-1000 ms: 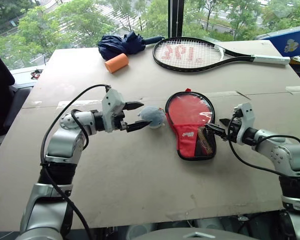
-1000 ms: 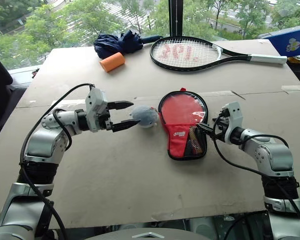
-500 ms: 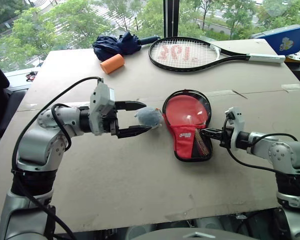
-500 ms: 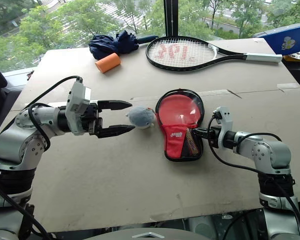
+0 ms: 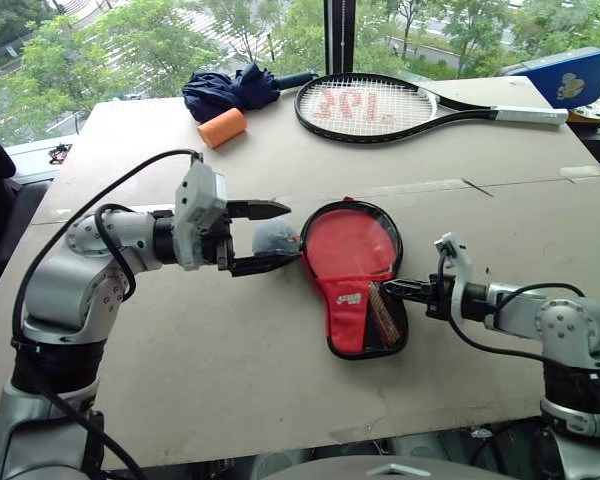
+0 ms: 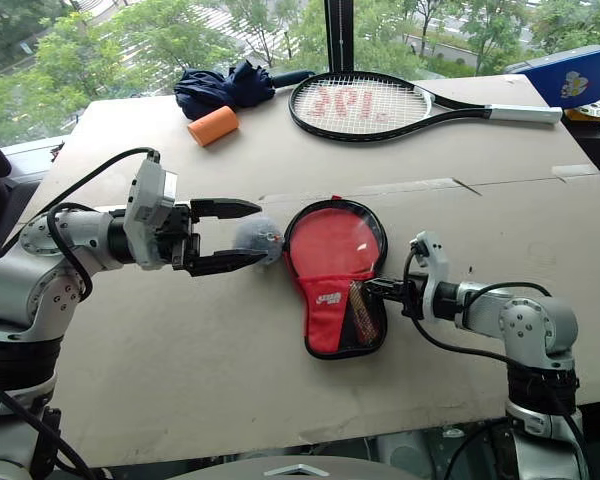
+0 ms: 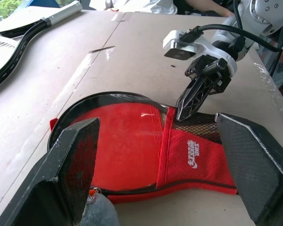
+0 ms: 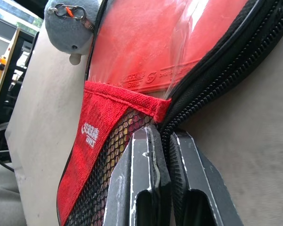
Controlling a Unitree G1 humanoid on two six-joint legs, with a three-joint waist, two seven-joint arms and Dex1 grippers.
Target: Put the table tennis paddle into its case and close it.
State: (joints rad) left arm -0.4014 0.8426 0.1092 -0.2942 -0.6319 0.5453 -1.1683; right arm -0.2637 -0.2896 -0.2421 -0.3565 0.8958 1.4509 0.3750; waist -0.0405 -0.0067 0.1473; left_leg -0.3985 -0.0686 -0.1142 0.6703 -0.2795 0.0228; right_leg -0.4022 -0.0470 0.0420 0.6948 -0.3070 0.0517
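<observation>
The case point(image 5: 332, 325) lies flat on the table with its clear side up. The table tennis paddle's red face point(image 5: 345, 243) shows through the plastic, and its handle point(image 5: 385, 310) sits behind the black mesh pocket. My right gripper point(image 5: 392, 289) is shut on the case's black zip rim point(image 8: 212, 70), beside the mesh pocket. My left gripper point(image 5: 288, 235) hovers open to the left of the case. A grey plush charm point(image 5: 275, 238), fixed to the case's round end, lies on the table below its fingers point(image 7: 78, 155).
At the far side lie a large tennis racket point(image 5: 380, 105), an orange cylinder point(image 5: 225, 127) and a folded navy umbrella point(image 5: 235, 88). A blue bag point(image 5: 565, 75) stands at the far right corner. The table's front edge runs close below both arms.
My right gripper has shut on the case's rim and dragged the case left and nearer. The plush charm now lies below the open left fingers.
</observation>
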